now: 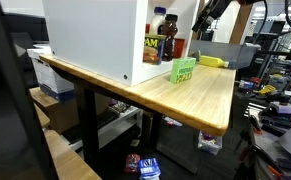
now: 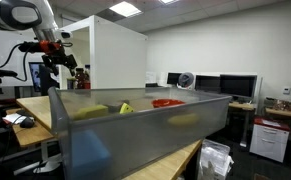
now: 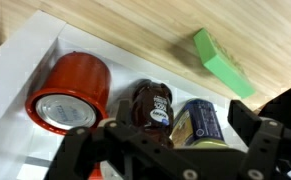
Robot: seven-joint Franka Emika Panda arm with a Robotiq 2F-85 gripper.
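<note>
In an exterior view we note a white cabinet standing on the wooden table. In its open side stand a dark bottle and a yellowish container. A green box sits just beside the opening, and a yellow object lies behind it. The robot arm hangs above.

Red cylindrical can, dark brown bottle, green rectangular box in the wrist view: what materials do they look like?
Red cylindrical can: likely metal; shiny silver end with a rim. Dark brown bottle: probably glossy plastic; highlights on its rounded body. Green rectangular box: looks like matte cardboard; flat faces, crisp edges.
</note>
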